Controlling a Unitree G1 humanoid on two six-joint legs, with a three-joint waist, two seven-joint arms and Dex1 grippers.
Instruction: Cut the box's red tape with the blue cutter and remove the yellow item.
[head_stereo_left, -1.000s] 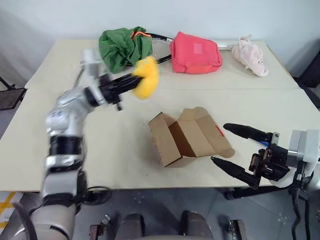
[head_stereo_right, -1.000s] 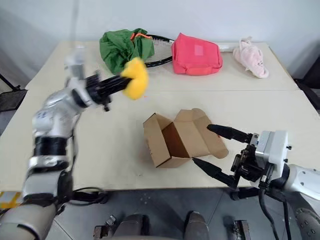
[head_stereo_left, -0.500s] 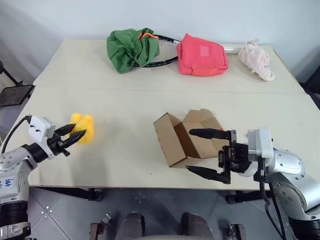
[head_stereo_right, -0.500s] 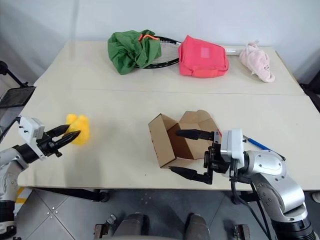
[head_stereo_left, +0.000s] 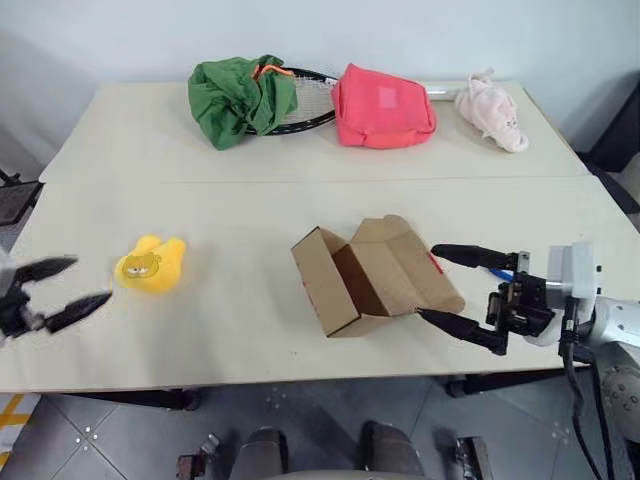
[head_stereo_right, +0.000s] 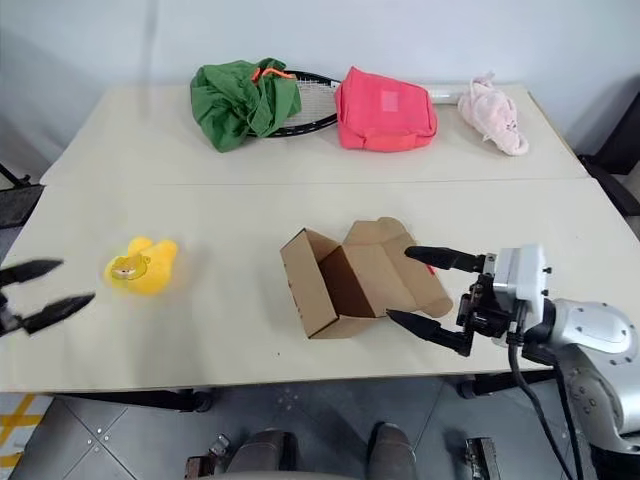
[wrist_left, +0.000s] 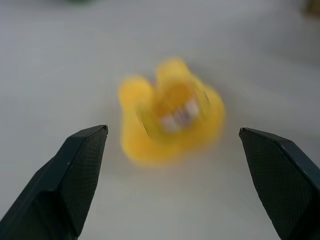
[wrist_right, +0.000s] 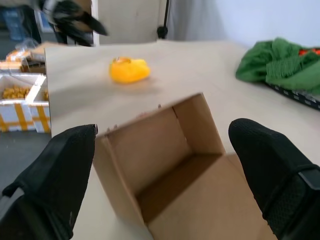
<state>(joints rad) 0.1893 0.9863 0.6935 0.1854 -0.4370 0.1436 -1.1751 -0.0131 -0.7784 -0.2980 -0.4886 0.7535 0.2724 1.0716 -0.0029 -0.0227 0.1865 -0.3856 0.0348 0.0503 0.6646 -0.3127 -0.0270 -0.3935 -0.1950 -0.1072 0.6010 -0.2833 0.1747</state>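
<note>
Left eye view shows the yellow plush toy (head_stereo_left: 150, 265) lying by itself on the table (head_stereo_left: 230, 200) near its left edge, face up, with nothing touching it. The left gripper (head_stereo_left: 50, 290) hangs just inside that left edge, its two black fingers spread wide and empty, apart from the toy; in the left wrist view the toy sits between and beyond the parted fingertips (wrist_left: 80, 165). The cardboard box (head_stereo_left: 370, 275) lies open on its side near the front edge, right of the middle, flaps splayed and its inside empty. A sliver of red tape (head_stereo_left: 438, 262) shows on its right flap. The right gripper (head_stereo_left: 455, 290) is just right of the box, fingers wide apart and holding nothing, pointing at the flaps. A blue bit, perhaps the blue cutter (head_stereo_left: 503, 271), peeks out behind its upper finger. Along the far edge lie a green cloth (head_stereo_left: 235, 98), a racket (head_stereo_left: 305, 100), a pink-red bag (head_stereo_left: 383, 105) and a pale pink plush toy (head_stereo_left: 490, 110).
</note>
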